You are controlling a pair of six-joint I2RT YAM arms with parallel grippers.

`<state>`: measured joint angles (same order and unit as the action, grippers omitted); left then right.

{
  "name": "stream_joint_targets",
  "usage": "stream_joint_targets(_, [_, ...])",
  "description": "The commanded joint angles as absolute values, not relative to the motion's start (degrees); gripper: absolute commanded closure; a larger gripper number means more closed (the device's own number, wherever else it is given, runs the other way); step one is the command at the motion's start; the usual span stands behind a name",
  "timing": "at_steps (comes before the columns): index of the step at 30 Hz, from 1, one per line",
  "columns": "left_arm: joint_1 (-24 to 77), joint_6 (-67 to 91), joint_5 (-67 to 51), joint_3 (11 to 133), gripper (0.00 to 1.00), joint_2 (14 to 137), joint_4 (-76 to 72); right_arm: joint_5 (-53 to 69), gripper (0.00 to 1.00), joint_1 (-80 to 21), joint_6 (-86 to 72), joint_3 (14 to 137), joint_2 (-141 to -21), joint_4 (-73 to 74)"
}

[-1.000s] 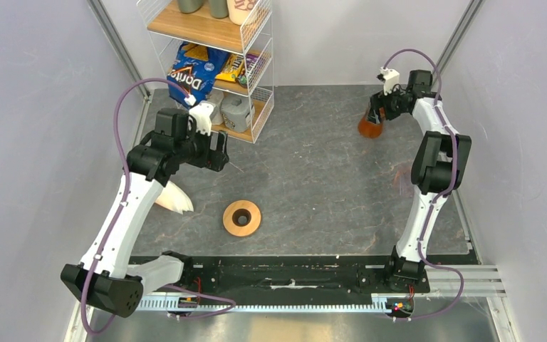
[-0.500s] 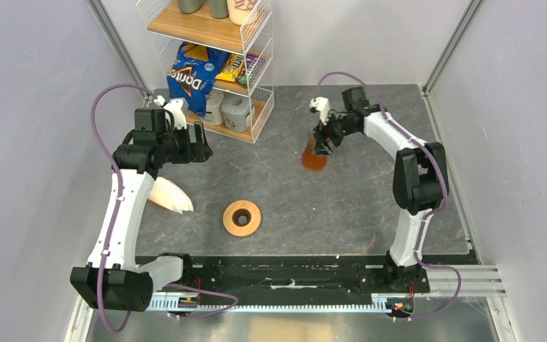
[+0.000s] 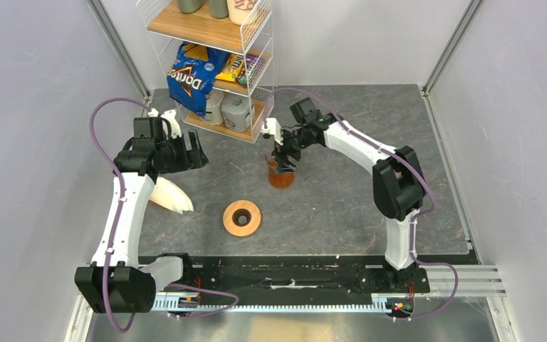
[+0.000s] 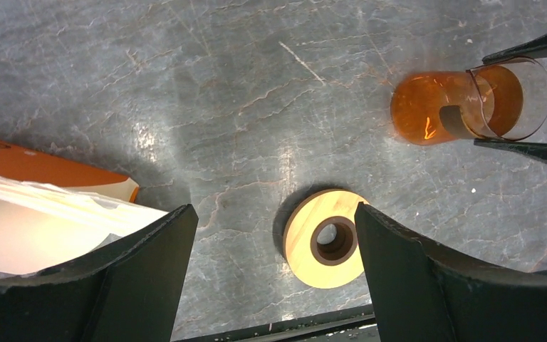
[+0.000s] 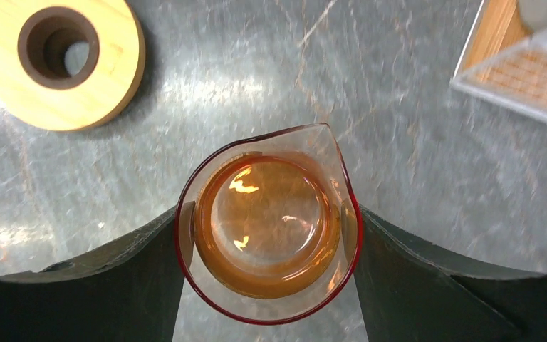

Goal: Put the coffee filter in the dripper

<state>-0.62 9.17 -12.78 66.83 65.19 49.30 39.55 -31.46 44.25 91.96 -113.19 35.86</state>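
The dripper (image 3: 242, 218) sits bare near the bases; no single coffee filter shows apart from the stack (image 3: 172, 197) left of it. The wide, empty left gripper (image 3: 196, 152) above may pinch several sheets. Farther out, the right gripper (image 3: 283, 158) clamps a beaker (image 3: 280, 179) that could spill.

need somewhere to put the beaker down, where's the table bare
Free: the table right of the dripper and beaker, out to its right edge. Crowded: back left by the shelf, and left around the filter pile.
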Motion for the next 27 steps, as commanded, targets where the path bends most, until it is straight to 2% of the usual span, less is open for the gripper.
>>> stream_joint_targets(1, [-1.83,13.11,-13.88,64.93,0.11,63.79,46.56,38.98,0.17,-34.6,48.82,99.84,-117.61,35.38])
stream_joint_targets(8, [-1.93,14.04,-14.06,62.28,0.12,63.21,45.0,39.18,0.16,-37.9,52.02,105.19,-122.33,36.01])
stream_joint_targets(14, [-1.85,14.47,-15.67,60.68,0.1,63.19,44.68,39.72,0.03,-39.59,53.02,107.54,-123.82,34.73])
stream_joint_targets(27, [-2.19,17.48,-21.88,60.91,0.09,67.11,37.62,37.84,0.03,-39.32,47.07,103.08,-113.78,32.77])
